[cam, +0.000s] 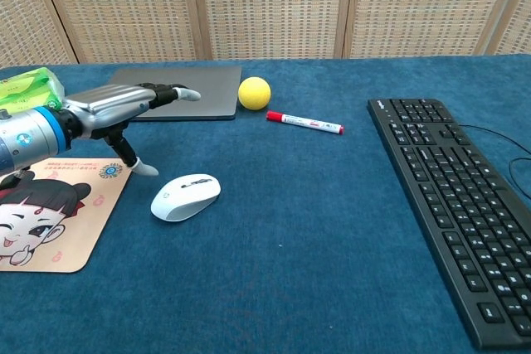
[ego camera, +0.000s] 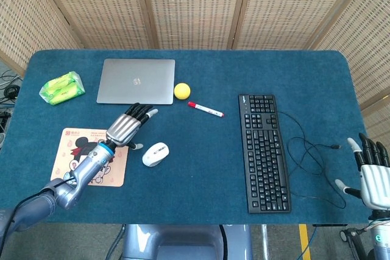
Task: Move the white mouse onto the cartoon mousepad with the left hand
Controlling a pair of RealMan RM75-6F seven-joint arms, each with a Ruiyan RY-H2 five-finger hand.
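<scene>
The white mouse [ego camera: 155, 154] [cam: 185, 196] lies on the blue tabletop, just right of the cartoon mousepad [ego camera: 78, 170] [cam: 41, 225]. My left hand [ego camera: 128, 127] [cam: 124, 105] hovers flat and open, up and to the left of the mouse, with its fingers stretched out and its thumb pointing down beside the pad's right edge. It holds nothing and does not touch the mouse. My right hand [ego camera: 372, 175] is at the table's right front edge, open and empty.
A closed silver laptop [ego camera: 137, 81] [cam: 178, 91], a yellow ball [ego camera: 181, 91] [cam: 254, 93] and a red-capped marker [ego camera: 205, 109] [cam: 304, 123] lie behind the mouse. A green tissue pack [ego camera: 61, 87] sits far left. A black keyboard [ego camera: 264, 150] [cam: 460, 196] with its cable occupies the right side.
</scene>
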